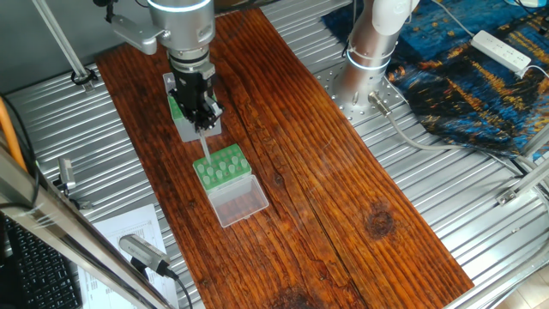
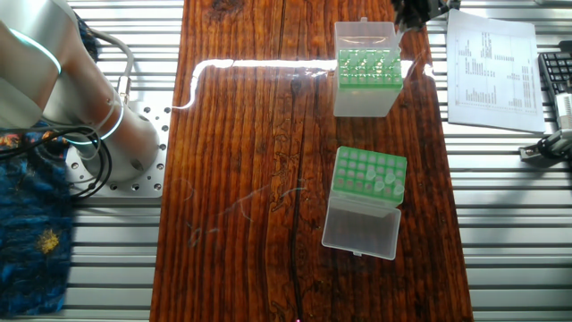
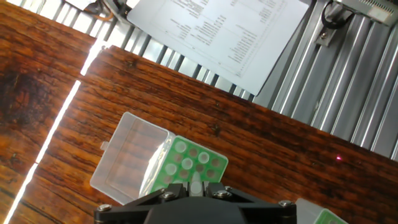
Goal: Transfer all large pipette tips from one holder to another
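My gripper (image 1: 204,120) hangs over the wooden board, shut on one pale large pipette tip (image 1: 205,144) that points down toward the green rack (image 1: 221,166). In the hand view the tip (image 3: 196,185) sits pinched between the black fingers, right above the rack's grid (image 3: 194,163), whose clear lid (image 3: 129,163) lies open. A few tips (image 2: 384,184) stand in that rack (image 2: 368,172). The other grey-sided holder (image 2: 365,85) has several tips in its green top and is mostly hidden behind my gripper in one fixed view.
A printed sheet (image 2: 492,67) lies beside the board on the ribbed metal table (image 1: 446,189). The arm's base (image 1: 369,51), a blue cloth (image 1: 480,86) and a white power strip (image 1: 502,50) are at the far side. A keyboard (image 2: 556,72) lies by the sheet.
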`<state>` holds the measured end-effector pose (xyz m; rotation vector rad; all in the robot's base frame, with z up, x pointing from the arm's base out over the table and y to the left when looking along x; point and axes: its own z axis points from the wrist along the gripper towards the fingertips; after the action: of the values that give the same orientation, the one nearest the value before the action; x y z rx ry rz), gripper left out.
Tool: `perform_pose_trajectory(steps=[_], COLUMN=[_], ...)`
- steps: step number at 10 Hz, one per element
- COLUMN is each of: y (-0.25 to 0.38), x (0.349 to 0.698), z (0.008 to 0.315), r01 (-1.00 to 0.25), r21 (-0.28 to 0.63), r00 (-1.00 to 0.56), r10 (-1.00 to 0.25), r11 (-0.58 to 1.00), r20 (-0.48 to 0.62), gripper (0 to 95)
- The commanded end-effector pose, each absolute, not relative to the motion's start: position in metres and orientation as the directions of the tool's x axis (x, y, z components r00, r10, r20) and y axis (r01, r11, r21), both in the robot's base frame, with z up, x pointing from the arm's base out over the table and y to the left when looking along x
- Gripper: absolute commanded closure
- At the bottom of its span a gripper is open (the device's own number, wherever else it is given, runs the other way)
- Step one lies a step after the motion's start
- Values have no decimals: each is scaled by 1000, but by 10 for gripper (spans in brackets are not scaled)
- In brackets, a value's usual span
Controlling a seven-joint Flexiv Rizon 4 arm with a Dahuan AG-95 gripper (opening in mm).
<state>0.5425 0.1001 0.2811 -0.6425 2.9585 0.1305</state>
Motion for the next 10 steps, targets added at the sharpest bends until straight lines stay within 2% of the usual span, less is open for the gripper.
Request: perform_pose_trajectory(steps=[1, 10], y=[100, 98], x=[543, 542], z=[281, 280], r01=[-416, -412], r21=[73, 104], r00=[-907, -911], r10=[-408, -409], r11=[907, 905], r20=[-102, -50], gripper=[950, 950])
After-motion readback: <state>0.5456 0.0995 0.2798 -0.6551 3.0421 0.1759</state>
